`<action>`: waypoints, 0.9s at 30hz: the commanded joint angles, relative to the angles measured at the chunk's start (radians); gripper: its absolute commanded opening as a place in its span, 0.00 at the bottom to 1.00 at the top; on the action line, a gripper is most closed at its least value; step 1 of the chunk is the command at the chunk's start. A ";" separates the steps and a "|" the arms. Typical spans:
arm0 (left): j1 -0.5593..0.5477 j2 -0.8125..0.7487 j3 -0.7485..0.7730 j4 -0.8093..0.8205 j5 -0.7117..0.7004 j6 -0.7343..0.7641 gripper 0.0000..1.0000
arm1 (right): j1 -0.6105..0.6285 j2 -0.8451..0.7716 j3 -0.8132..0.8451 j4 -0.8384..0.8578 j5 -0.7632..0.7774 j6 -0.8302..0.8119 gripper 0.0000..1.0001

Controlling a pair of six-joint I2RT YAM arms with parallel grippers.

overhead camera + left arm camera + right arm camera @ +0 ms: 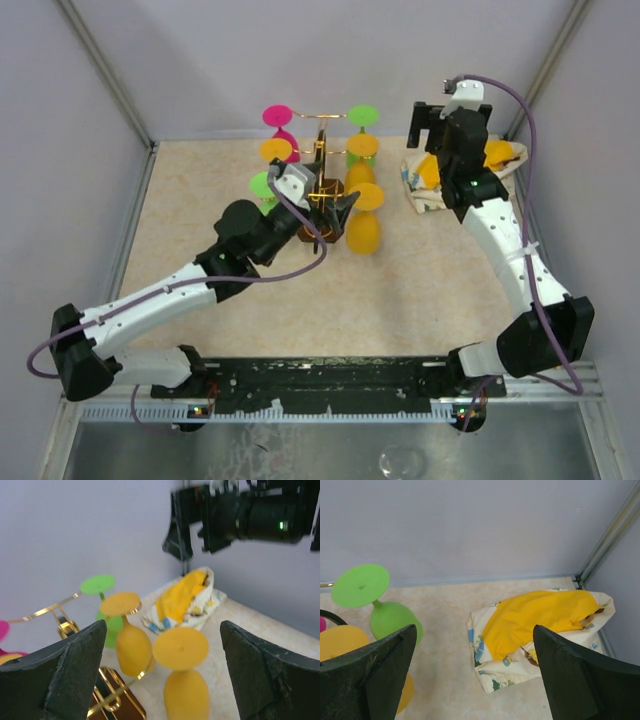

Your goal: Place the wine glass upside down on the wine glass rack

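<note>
As my left pincer (164,630) gapes wide and empty, the wine glass rack (320,150) lies just left of its line and the orange wine glass (181,650) directly ahead, foot up, axis vertical; my right pincer (475,630), equally wide, hovers well apart above a patterned cloth (490,672).

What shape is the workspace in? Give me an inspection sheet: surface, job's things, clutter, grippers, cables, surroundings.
Surface: beige speckled table; no spills seen.
Job's things: rack upright mid-table; six glasses foot-up at its arms: one pink glass, two green glasses, three yellow glasses.
Clutter: patterned cloth bag, yellow inside, back right corner.
Grippers: left gripper open by the rack; right gripper open above the bag; neither holds anything.
Cables: purple cable loops off the left arm; another arcs off the right.
Surroundings: pale walls, metal corner posts.
</note>
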 commanded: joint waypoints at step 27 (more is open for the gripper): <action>0.787 0.105 0.361 -0.494 0.417 -0.215 1.00 | -0.054 -0.070 -0.070 -0.002 -0.069 0.019 0.99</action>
